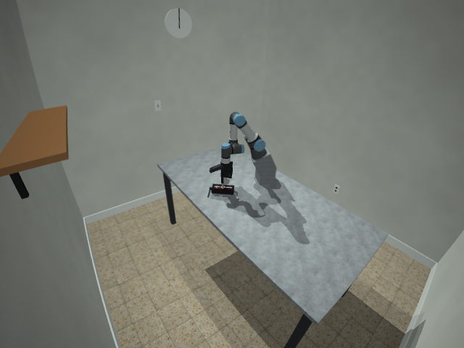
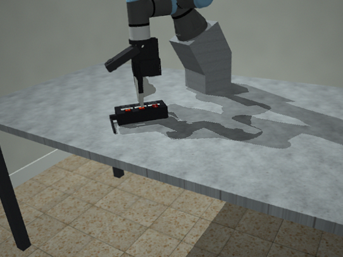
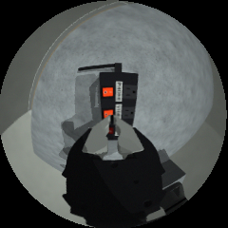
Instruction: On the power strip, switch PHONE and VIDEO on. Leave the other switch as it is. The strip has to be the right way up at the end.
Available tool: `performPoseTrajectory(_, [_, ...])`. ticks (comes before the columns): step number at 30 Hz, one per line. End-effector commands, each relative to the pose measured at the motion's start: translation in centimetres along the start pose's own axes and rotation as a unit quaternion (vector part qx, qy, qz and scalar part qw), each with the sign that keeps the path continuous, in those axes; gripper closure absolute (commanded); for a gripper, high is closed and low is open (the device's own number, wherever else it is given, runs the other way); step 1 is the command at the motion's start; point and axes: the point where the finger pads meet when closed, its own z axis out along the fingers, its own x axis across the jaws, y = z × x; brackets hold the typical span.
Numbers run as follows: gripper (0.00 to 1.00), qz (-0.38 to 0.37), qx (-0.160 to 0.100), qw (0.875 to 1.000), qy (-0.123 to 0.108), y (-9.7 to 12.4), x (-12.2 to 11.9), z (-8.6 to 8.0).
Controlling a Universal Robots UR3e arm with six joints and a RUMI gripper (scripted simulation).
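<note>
The black power strip (image 1: pixel 222 191) (image 2: pixel 141 115) (image 3: pixel 105 104) stands on the table with its switches and sockets facing up. The PHONE switch (image 2: pixel 127 110) (image 3: pixel 107 92), nearest the cord end, is bright orange, as if lit. The VIDEO switch (image 2: pixel 141 108) (image 3: pixel 107 113) in the middle is bright orange too, partly covered by the fingertips in the wrist view. The third switch (image 2: pixel 155 105) is dark red; its label is hidden. My gripper (image 1: pixel 222 185) (image 2: pixel 142 105) (image 3: pixel 111 115) is shut and empty, pointing down with its tips at or just above the strip's top beside the VIDEO switch.
The strip's black cord piece (image 2: pixel 113 124) (image 3: pixel 99 67) sticks out at the PHONE end, towards the near table edge. The arm's grey pedestal (image 2: pixel 209 58) (image 1: pixel 265 172) stands behind and to the right. A brown wall shelf (image 1: pixel 40 135) is far to the left.
</note>
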Motion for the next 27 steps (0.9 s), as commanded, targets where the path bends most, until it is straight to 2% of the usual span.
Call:
performPoseTrajectory(1, [1.0,0.0,0.003,1.0,-0.002,-0.2,-0.1,0.1])
performPoseTrajectory(18, [1.0,0.0,0.003,1.0,-0.002,-0.2,-0.1,0.0])
performPoseTrajectory(27, [1.0,0.0,0.002,1.0,-0.001,-0.1,-0.1,-1.1])
